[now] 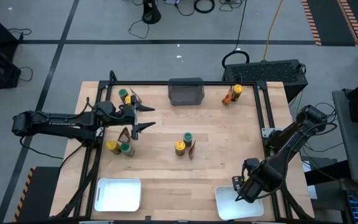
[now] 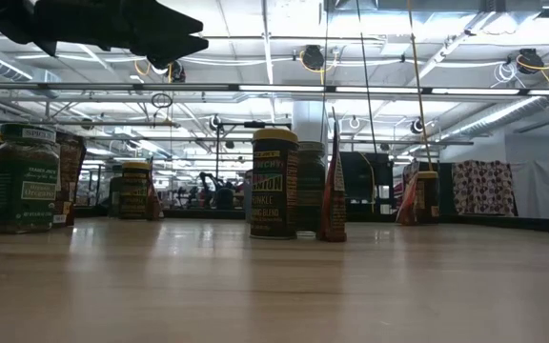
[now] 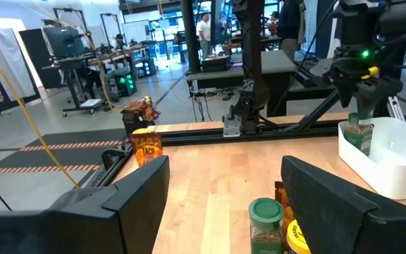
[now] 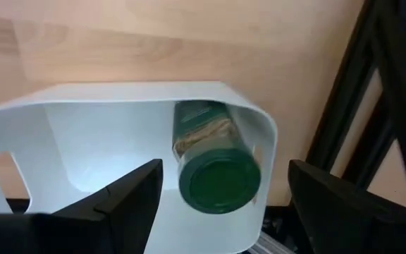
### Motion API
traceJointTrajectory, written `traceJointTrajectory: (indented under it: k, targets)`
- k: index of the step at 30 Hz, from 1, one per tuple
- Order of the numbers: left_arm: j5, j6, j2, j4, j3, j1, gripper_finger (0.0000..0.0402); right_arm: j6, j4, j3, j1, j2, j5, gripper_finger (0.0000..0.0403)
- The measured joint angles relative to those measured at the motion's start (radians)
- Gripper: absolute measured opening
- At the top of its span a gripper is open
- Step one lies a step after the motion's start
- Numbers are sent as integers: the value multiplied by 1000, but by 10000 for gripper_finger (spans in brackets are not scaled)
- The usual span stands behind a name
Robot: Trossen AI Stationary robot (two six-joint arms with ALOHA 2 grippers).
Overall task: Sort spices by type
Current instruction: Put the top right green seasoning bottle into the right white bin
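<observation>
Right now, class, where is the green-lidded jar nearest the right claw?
The green-lidded jar stands in a corner of the white tray at the table's near right, directly beneath the open right claw.

green-lidded jar (image 4: 218, 173) | in right white tray (image 4: 83, 134) | others scattered

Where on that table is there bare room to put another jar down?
Bare wood lies between the left white tray and the right white tray, and right of the middle jar cluster up toward the dark bin. It is crowded at the left, where jars sit near the left gripper.
</observation>
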Motion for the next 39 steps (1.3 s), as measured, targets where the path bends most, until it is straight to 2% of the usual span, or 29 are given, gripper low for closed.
traceJointTrajectory:
  k: [3,8,12,14,20,25,34,39]
  targets:
    - [0,0,0,0,0,0,277,-6,-30,0,-9,-7,41,286]
    - [0,1,0,-2,0,0,277,-91,7,19,-41,-8,183,286]
    - [0,1,0,-2,0,0,277,-171,77,51,-70,-7,341,286]
    - [0,1,0,-1,0,0,277,-195,122,51,-79,-7,379,286]
    - [0,1,0,-1,0,0,277,-287,219,51,-95,58,314,273]
    - [0,5,0,-3,0,0,277,-335,276,51,-96,117,256,238]
    - [0,7,0,-3,0,0,277,-350,288,51,-94,138,140,137]
    - [0,7,0,-3,0,0,277,-350,281,51,-93,138,130,67]
